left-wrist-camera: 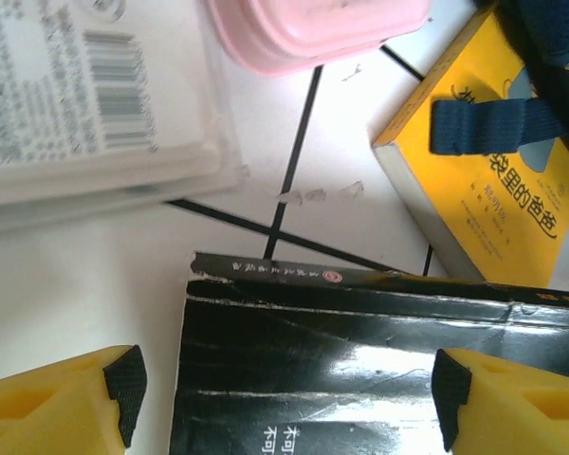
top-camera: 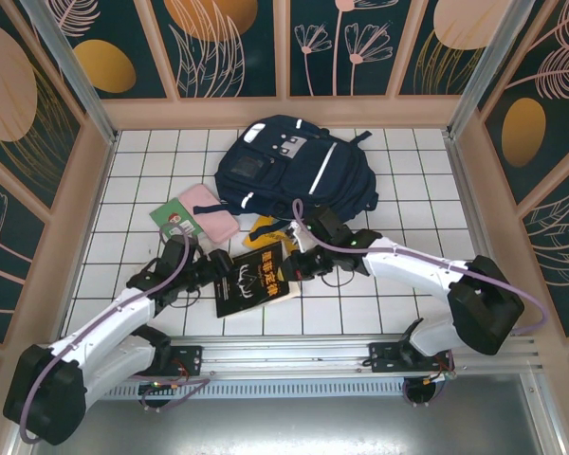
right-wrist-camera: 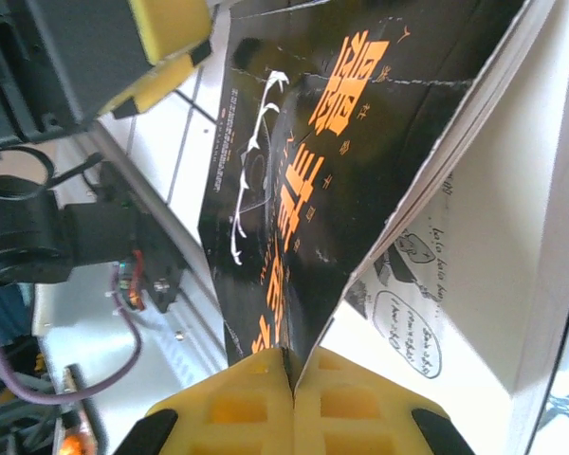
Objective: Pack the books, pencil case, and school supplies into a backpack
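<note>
My right end effector (right-wrist-camera: pixel 291 368) is shut tight. Its two yellow fingers are pressed together on the free edge of the front cover of the black book (right-wrist-camera: pixel 284 180). That cover is peeled up at an angle, so the printed pages beneath it show, and only the cover is pinched, not the whole book. My left end effector (left-wrist-camera: pixel 286 406) stands wide open and holds nothing. Its black pads (left-wrist-camera: pixel 125 384) hang at the same book's left end, one beyond the edge and the other above the book.

I judge the step in hand to be picking up this black book, with nothing visibly packed yet. A lift by the cover alone would probably let the pages flop open or tear the cover. So the next move calls for the left fingers to close across the book's full thickness, or for a fresh grip on my right, before anything is raised.

The book lies on the white-tiled tabletop (top-camera: pixel 360 308), between the two arms. Just beyond it is the yellow book (left-wrist-camera: pixel 498 204), with a navy strap (left-wrist-camera: pixel 493 128) draped across it. The pink pencil case (top-camera: pixel 209 213), the whitish packet (left-wrist-camera: pixel 76 104) and a small green book (top-camera: pixel 174 220) sit to the left. The backpack (top-camera: pixel 294 166) lies further back. From overhead I cannot make out an open mouth, so I may need to open it first.
</note>
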`<state>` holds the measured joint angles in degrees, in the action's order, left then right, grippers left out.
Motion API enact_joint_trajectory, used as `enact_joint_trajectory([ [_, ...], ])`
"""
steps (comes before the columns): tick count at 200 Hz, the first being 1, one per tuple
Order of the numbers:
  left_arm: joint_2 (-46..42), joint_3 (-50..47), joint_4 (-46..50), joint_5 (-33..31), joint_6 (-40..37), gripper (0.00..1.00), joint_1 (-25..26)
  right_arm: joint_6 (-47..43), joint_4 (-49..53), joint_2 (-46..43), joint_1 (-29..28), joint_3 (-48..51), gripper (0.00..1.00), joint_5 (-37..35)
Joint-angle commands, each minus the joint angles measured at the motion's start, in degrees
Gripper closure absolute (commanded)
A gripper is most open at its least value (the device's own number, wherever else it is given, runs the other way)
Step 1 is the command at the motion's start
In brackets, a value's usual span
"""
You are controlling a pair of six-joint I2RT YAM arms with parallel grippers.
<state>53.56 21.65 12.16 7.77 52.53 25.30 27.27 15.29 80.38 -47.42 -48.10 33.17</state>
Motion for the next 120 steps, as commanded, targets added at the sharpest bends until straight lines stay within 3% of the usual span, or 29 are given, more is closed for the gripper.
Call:
enact_joint_trajectory([
  [1, 1.92, 1.21, -7.19, 1.98, -5.69, 0.19, 0.36, -4.9, 1.42, -2.37, 2.23, -0.51, 1.0, -2.97],
  [60, 15.52, -0.95, -26.06, 7.93, -7.01, 0.18, 0.32, -1.44, -7.88, -6.56, 10.33, 6.55, 1.0, 2.83],
  [120, 26.4, 1.21, -34.28, 11.48, -4.12, 0.17, 0.34, 7.65, -14.44, 1.14, 21.68, 13.95, 1.0, 8.14],
])
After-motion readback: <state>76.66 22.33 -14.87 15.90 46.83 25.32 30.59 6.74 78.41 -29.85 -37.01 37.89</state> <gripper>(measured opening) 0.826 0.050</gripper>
